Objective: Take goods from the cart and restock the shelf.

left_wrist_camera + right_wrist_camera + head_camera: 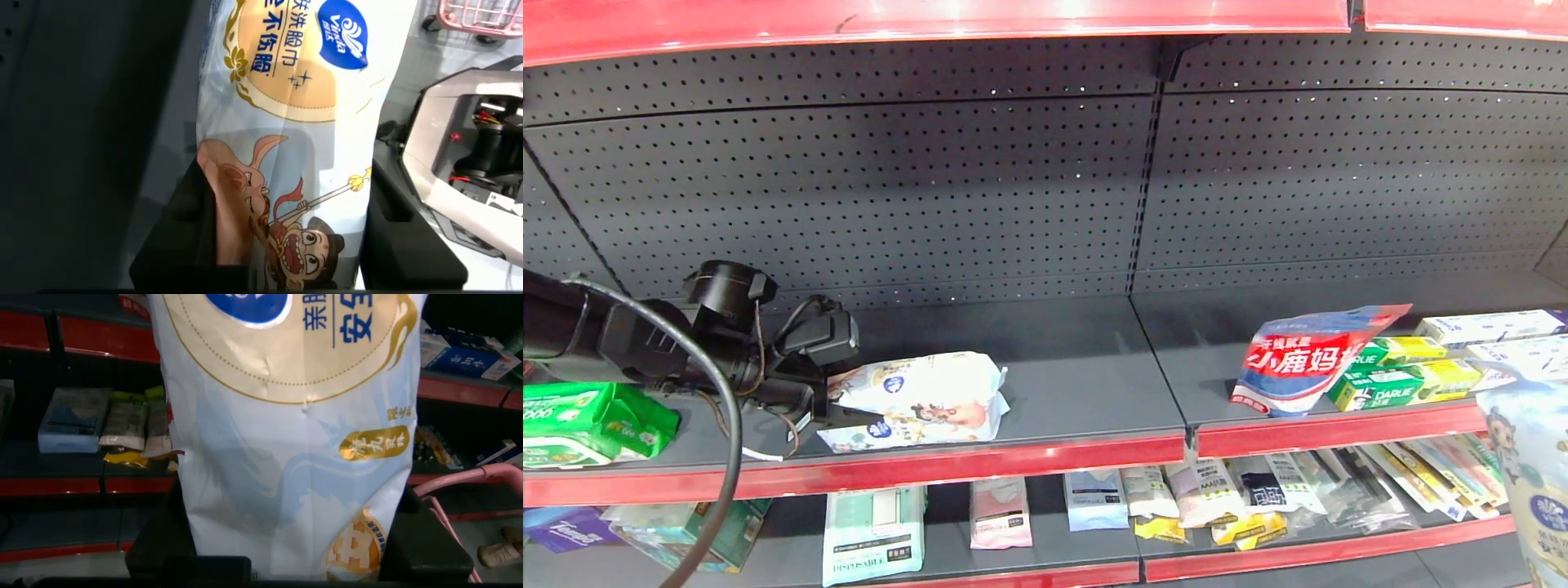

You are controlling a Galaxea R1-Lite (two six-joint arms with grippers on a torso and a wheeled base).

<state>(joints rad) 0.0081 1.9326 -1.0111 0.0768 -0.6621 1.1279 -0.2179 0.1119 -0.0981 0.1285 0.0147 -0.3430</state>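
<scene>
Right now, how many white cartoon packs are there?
3. One pack lies on the shelf in the left gripper, another right by it; the right gripper holds the third pack. More may be hidden.

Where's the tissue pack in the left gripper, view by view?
Head view: tissue pack lies on the shelf, left of centre, at the left gripper.
Left wrist view: centre, between the fingers.
Right wrist view: a second pack, in the right gripper, instead.
Shared landmark: the pink cart, in both wrist views.

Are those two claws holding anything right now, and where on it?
Yes, both. The left gripper pinches the cartoon-printed white pack by its sides near one end, on the shelf. The right gripper pinches a second white pack likewise.
</scene>
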